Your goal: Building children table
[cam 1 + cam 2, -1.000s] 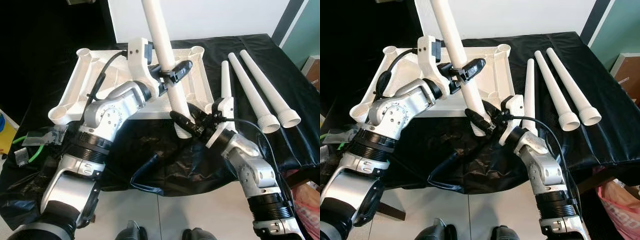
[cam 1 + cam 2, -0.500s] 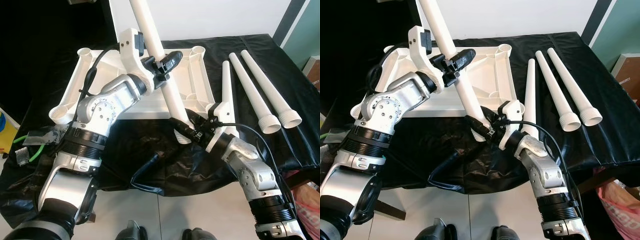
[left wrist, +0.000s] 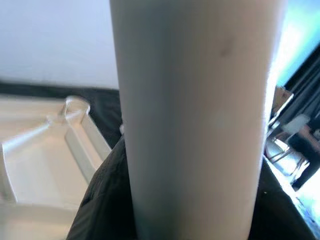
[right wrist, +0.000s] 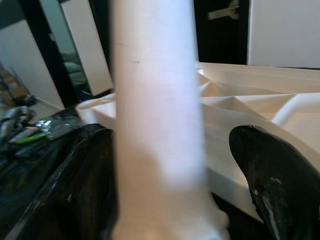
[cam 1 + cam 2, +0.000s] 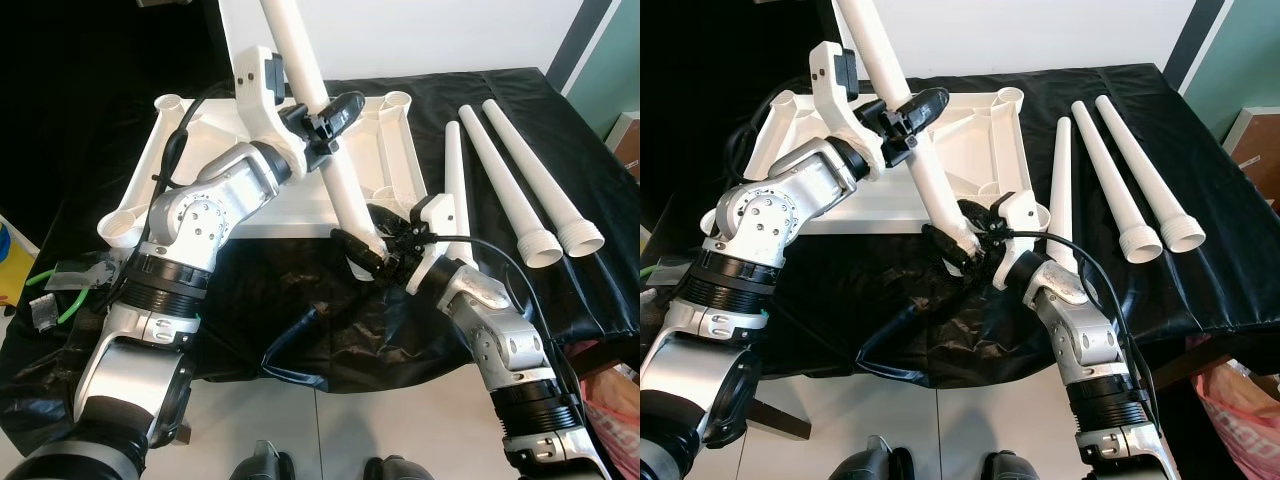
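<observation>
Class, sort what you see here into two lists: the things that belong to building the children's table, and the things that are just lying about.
Belonging to the job:
- upturned white table top
- table leg held by the left gripper
- three spare legs on the black cloth
- left gripper, right gripper

Just lying about:
- green cable
- pink bag

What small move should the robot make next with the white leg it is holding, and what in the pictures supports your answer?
Probably shift the leg toward the near right corner socket of the upturned tabletop. The left gripper clamps the leg mid-length, the right gripper flanks its wide lower end, which hangs over black cloth just short of that socket. Three legs lie waiting.
</observation>
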{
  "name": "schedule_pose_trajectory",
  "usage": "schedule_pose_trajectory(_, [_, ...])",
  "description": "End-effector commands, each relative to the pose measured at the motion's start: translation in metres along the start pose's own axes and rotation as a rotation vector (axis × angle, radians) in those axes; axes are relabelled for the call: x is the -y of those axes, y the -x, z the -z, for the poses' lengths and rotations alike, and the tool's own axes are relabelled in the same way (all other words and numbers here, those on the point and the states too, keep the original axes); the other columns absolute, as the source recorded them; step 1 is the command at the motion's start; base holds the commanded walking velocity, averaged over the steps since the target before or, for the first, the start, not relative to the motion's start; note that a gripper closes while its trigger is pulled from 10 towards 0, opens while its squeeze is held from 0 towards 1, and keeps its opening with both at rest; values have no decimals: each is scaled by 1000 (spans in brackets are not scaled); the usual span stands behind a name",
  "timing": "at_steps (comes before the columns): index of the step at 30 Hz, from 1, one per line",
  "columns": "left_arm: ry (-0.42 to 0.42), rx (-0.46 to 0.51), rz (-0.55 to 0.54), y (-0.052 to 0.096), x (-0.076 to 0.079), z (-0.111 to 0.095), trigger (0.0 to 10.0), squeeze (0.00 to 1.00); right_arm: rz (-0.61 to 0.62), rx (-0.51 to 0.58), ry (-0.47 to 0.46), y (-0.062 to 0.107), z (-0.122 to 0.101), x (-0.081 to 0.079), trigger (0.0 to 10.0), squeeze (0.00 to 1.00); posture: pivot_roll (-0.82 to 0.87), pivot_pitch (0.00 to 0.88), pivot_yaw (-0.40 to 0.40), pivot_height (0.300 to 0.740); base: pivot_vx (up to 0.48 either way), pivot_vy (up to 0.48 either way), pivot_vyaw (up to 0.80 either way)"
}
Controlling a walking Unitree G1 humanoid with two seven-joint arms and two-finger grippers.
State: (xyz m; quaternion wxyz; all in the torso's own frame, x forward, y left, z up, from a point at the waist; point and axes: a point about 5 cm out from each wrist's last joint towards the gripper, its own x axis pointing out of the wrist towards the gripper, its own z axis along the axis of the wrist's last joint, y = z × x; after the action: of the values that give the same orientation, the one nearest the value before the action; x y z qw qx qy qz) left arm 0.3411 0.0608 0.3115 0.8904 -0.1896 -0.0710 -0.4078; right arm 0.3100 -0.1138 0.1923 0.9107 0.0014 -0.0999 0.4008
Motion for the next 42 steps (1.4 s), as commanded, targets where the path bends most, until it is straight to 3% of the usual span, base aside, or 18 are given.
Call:
schedule_pose_trajectory(1, [-74, 23, 423, 2, 30, -8, 10000, 0, 13, -16, 8, -1, 1, 2, 10000, 1000, -32, 114, 16, 740, 0, 0, 0])
schedule_pose_trajectory(2, [-129, 22, 413, 2, 33, -8, 10000, 0, 15, -25, 19, -4, 0, 3, 10000, 671, -31, 109, 12, 740, 0, 0, 0])
schedule_pose_trajectory(7, [-129, 22, 413, 2, 33, -8, 10000, 0, 15, -25, 19, -4, 0, 3, 10000, 671, -31, 109, 12, 740, 0, 0, 0])
schedule_pose_trajectory(8, [-164, 21, 407, 1, 36, -6, 10000, 0, 13, -36, 32, -8, -1, 4, 10000, 0, -29, 104, 9, 740, 0, 0, 0])
schedule_pose_trajectory(9, [-164, 21, 407, 1, 36, -6, 10000, 0, 13, -36, 32, -8, -1, 4, 10000, 0, -29, 104, 9, 740, 0, 0, 0])
schedule_pose_trajectory(10, [-227, 3, 402, -1, 40, -1, 10000, 0, 15, -58, 51, -16, -3, 4, 10000, 0, -27, 95, 5, 740, 0, 0, 0])
schedule_pose_trajectory(11, [-227, 3, 402, -1, 40, -1, 10000, 0, 15, -58, 51, -16, -3, 4, 10000, 0, -27, 95, 5, 740, 0, 0, 0])
schedule_pose_trajectory(14, [-330, -44, 411, -6, 49, 16, 10000, 0, 27, -94, 84, -31, -8, 6, 10000, 0, -31, 88, 7, 740, 0, 0, 0])
schedule_pose_trajectory(17, [-369, -68, 421, -9, 53, 25, 10000, 0, 33, -106, 99, -38, -10, 7, 10000, 0, -32, 84, 9, 740, 0, 0, 0])
schedule_pose_trajectory(24, [-401, -90, 437, -11, 59, 35, 10000, 0, 19, -123, 114, -44, -9, 4, 10000, 0, -35, 79, 9, 740, 0, 0, 0])
schedule_pose_trajectory(33, [-408, -66, 435, -13, 60, 32, 10000, 0, 37, -151, 115, -43, -2, 6, 10000, 0, -35, 77, 9, 740, 0, 0, 0])
schedule_pose_trajectory(34, [-414, -60, 437, -13, 60, 31, 10000, 0, 45, -157, 115, -43, -1, 7, 9216, 0, -35, 76, 11, 740, 0, 0, 0])
schedule_pose_trajectory(39, [-423, -56, 440, -14, 61, 30, 10000, 0, 58, -163, 115, -43, -1, 8, 8667, 0, -36, 79, 14, 740, 0, 0, 0])
schedule_pose_trajectory(40, [-423, -55, 443, -15, 61, 30, 10000, 0, 63, -161, 115, -42, -1, 10, 0, 0, -39, 84, 17, 740, 0, 0, 0])
schedule_pose_trajectory(42, [-423, -55, 443, -15, 61, 30, 10000, 0, 63, -161, 115, -42, -1, 10, 0, 0, -39, 84, 17, 740, 0, 0, 0])
